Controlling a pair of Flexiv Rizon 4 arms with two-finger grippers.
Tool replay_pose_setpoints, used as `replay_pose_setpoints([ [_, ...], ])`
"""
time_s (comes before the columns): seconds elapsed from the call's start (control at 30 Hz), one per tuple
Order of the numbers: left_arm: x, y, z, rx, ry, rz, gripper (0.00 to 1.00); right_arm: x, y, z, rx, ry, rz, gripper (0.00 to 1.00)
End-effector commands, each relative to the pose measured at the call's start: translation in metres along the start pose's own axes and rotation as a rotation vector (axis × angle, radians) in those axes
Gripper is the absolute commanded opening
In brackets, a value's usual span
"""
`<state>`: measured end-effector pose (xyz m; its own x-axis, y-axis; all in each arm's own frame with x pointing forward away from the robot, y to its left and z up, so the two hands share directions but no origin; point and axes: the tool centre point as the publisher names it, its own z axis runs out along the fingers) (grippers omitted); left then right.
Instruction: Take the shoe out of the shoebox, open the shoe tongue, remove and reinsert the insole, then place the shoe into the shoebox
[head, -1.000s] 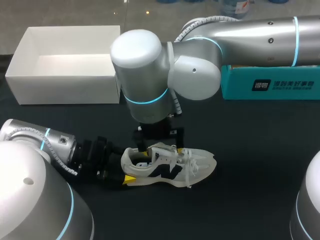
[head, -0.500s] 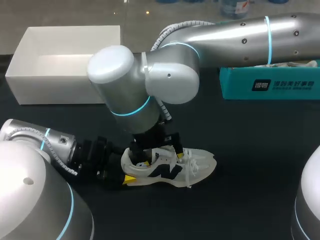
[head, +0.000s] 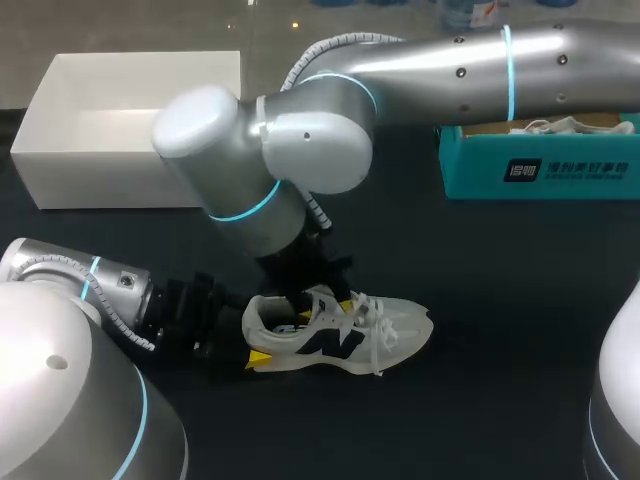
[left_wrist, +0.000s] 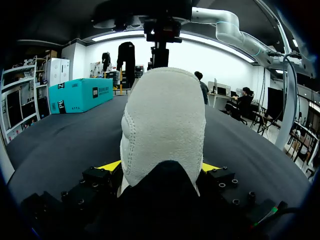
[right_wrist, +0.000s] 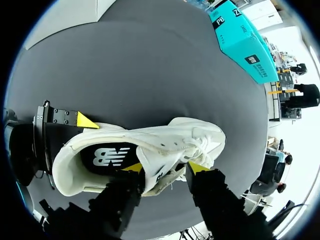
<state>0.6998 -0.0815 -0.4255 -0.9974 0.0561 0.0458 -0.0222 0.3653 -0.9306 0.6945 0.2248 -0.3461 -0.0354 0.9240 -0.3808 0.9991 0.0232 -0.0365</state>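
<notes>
A white sneaker (head: 345, 335) with a dark side logo lies on its sole on the black table, toe to the right. My left gripper (head: 250, 352) comes in low from the left, and the heel (left_wrist: 162, 130) fills the space between its yellow tips, touched from both sides. My right gripper (right_wrist: 165, 167) comes down from above onto the shoe's opening. Its yellow fingertips (right_wrist: 196, 166) are still closing, apart on either side of the raised tongue (right_wrist: 159, 161). In the head view the right gripper (head: 322, 300) is partly hidden under its wrist.
An open white box (head: 130, 182) stands at the back left. At the back right is a teal shoebox (head: 540, 172) with another shoe (head: 560, 125) in it. My right arm (head: 300, 130) spans the table's middle above the sneaker.
My right arm swung its wrist leftward and lowered onto the shoe. Its fingers closed about halfway around the tongue. The left gripper and the shoe stayed put.
</notes>
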Motion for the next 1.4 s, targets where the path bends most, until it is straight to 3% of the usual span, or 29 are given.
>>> replay_pose_setpoints([
  [0.03,0.002,0.003,0.002,-0.001,-0.002,0.000,0.00,0.001,-0.003,-0.003,0.033,-0.004,0.555,0.42],
  [0.1,0.002,0.003,0.002,-0.001,-0.002,0.000,0.00,-0.003,-0.003,-0.004,0.046,-0.001,0.578,0.40],
  [0.23,0.002,0.003,0.002,-0.001,-0.002,0.000,0.00,-0.015,-0.001,-0.005,0.069,0.002,0.604,0.27],
  [0.27,0.002,0.003,0.002,-0.001,-0.002,0.000,0.00,-0.017,-0.001,-0.005,0.070,0.002,0.612,0.10],
  [0.3,0.002,0.003,0.002,-0.001,-0.002,0.000,0.00,-0.021,0.000,-0.006,0.074,0.019,0.618,0.00],
  [0.97,0.002,0.003,0.002,-0.001,-0.002,0.000,0.00,-0.085,-0.010,0.012,0.080,0.108,0.727,0.00],
  [1.4,0.002,0.003,0.002,-0.001,-0.002,0.000,0.00,-0.085,-0.007,0.055,0.165,0.083,0.749,0.00],
])
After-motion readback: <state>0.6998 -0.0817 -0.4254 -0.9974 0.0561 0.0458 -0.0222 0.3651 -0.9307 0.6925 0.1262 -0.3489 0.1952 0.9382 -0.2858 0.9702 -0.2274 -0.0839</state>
